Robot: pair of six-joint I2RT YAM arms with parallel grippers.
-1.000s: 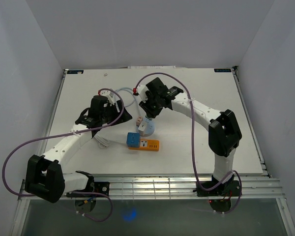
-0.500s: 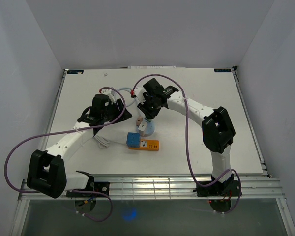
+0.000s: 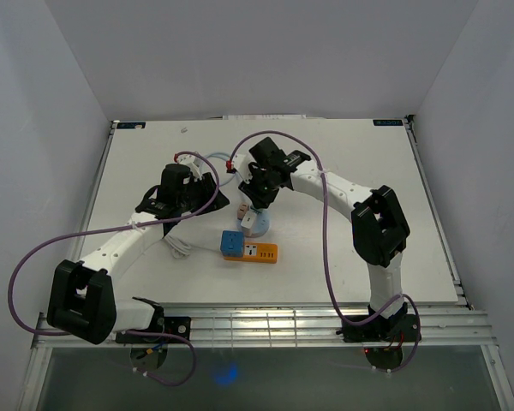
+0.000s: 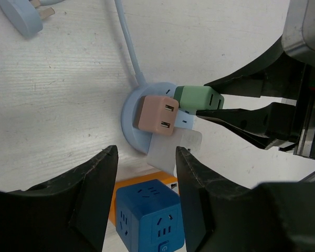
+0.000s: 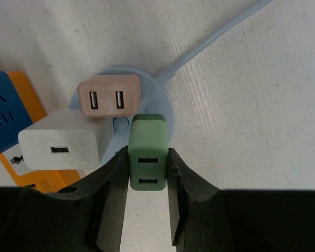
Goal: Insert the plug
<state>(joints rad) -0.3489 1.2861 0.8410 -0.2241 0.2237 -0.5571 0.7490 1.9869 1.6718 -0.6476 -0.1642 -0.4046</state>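
Right tool (image 5: 147, 181) clamped on green plug (image 5: 147, 142), upright on round blue socket hub (image 5: 165, 105) beside pink charger (image 5: 109, 94), white charger (image 5: 58, 142). Left tool (image 4: 144, 157) apart, empty, left of hub.

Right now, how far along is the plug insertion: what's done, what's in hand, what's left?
Done: pink adapter and white adapter sit on the round hub. In hand: the right claw grips the green adapter at the hub's rim; whether it is seated I can't tell. The left claw hangs open nearby. Left: press it home, release.
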